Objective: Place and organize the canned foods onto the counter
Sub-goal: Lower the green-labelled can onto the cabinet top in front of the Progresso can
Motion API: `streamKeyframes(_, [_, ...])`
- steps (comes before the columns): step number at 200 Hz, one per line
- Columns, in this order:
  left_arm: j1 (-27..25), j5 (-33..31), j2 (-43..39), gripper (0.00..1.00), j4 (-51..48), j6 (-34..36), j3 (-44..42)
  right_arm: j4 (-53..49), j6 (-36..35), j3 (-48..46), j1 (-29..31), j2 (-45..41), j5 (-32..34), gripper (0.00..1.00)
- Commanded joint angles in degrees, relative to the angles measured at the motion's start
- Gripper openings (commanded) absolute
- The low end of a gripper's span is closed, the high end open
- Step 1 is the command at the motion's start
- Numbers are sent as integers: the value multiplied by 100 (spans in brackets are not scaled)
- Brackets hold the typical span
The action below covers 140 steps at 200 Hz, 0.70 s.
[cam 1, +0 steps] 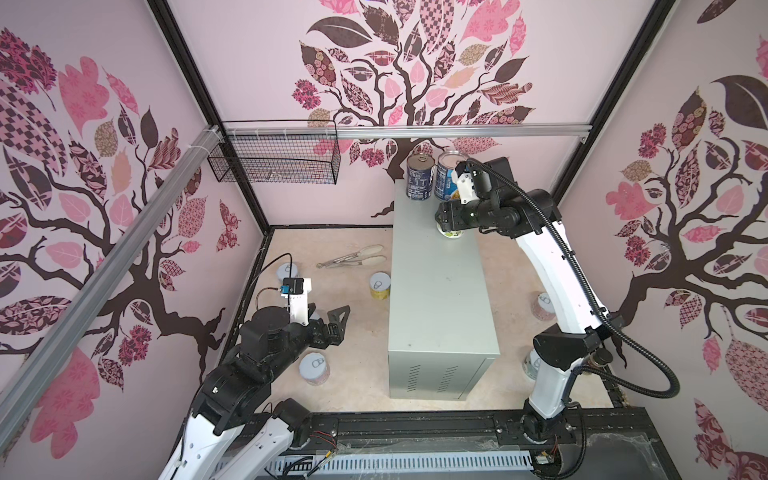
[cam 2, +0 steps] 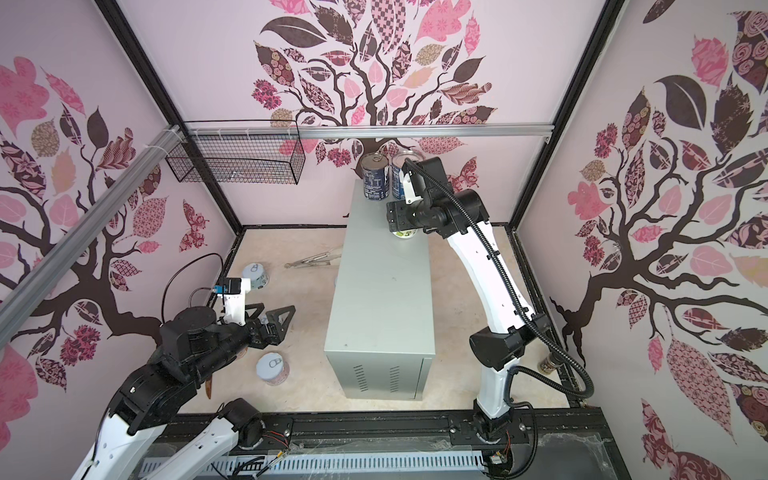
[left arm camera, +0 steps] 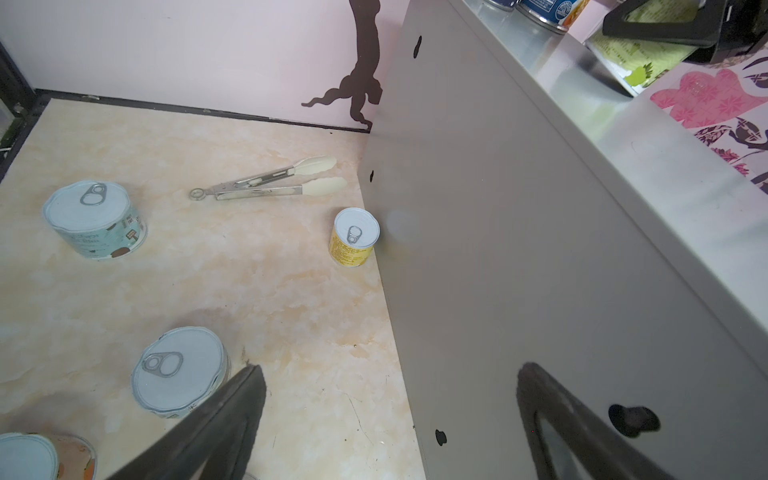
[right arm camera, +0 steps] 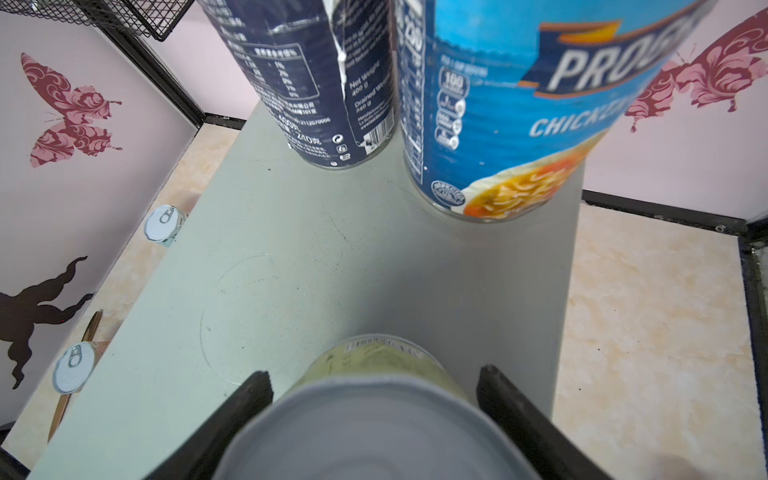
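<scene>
The green-labelled can (right arm camera: 365, 436) stands on the desk (cam 1: 436, 291)
Lower left in a top view, left gripper (cam 2: 272, 311) gapes wide, empty, near a pale-lidded can (cam 2: 272, 368) on the floor (cam 2: 307, 291); upper centre, right gripper (right arm camera: 374, 374) straddles the green-labelled can, grip unclear.

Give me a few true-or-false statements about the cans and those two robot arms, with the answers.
The navy can and the blue can stand on the counter. True.
The tongs lie on the counter. False: they lie on the floor beside it.
The left gripper holds a can. False: it is open and empty.
A green-labelled can stands on the counter between the fingers of the right gripper. True.
Every can is on the counter. False: the yellow can, among others, stands on the floor.
</scene>
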Motion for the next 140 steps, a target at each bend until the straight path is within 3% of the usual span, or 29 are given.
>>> streamKeyframes(1, [-3,-36,-26,98,45,93,97,40,-105,267,36,139,33,85])
streamKeyframes(68, [-1,-89,-12,98,16,93,211,151,-221,238,43,-150,-45,100])
streamKeyframes(140, [-6,-180,124,98,-94,268,575,1836,-79,-1988,48,-2132,182,100])
